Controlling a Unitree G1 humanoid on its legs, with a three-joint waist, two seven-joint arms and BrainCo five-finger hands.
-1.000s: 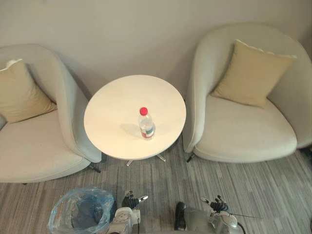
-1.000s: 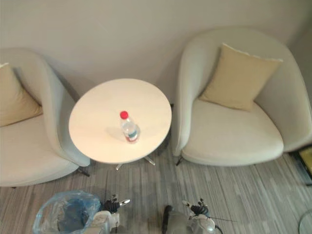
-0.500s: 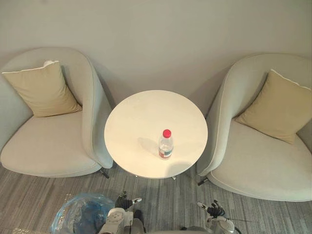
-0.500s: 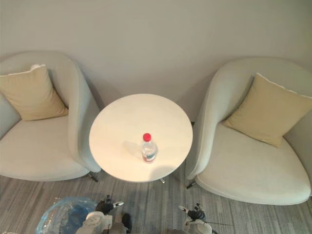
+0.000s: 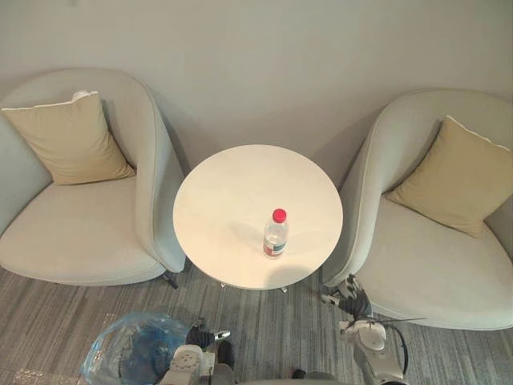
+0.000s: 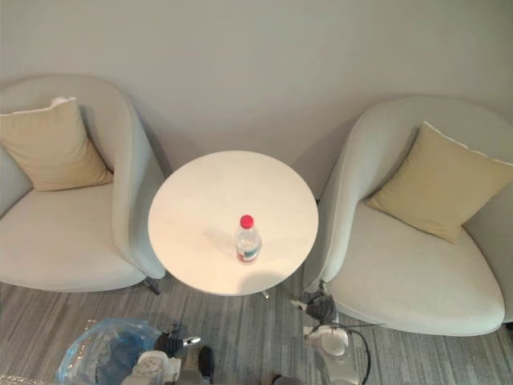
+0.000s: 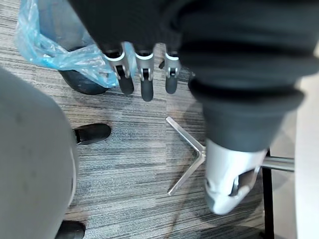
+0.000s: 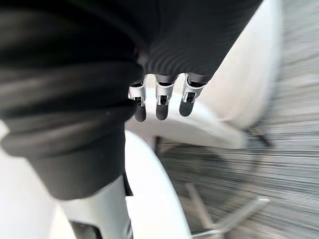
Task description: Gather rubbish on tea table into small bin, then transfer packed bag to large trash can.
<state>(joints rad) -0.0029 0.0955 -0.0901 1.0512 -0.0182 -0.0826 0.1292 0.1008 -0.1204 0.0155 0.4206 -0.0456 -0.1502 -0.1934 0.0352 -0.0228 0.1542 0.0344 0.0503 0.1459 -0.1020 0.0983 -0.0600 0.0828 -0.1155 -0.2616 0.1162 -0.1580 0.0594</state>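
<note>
White and round, the tea table [image 5: 212, 192] stands between a left pale grey armchair [image 5: 80, 237] and a right pale grey armchair [image 5: 433, 277]. On its near right part stands the one piece of rubbish, a clear plastic water bottle with a red cap [image 5: 275, 233], upright and untouched. The small dark bin lined with a blue plastic bag [image 5: 128, 353] sits on the floor near and left of the table, well apart from the bottle.

Against half a second ago, the right hand [image 5: 351, 298] has risen from the near edge of the scene to just beside the table's near right rim. Its fingers [image 8: 158, 107] hang straight and loosely spread, holding nothing. The left hand [image 5: 205, 337] hangs low just right of the bin, about where it was, its fingers [image 7: 144, 84] likewise straight and empty. Table and bottle keep nearly the same places, so the arm moved, not the camera.

This looks like the start of a reach for the bottle. Gathering has not begun.
</note>
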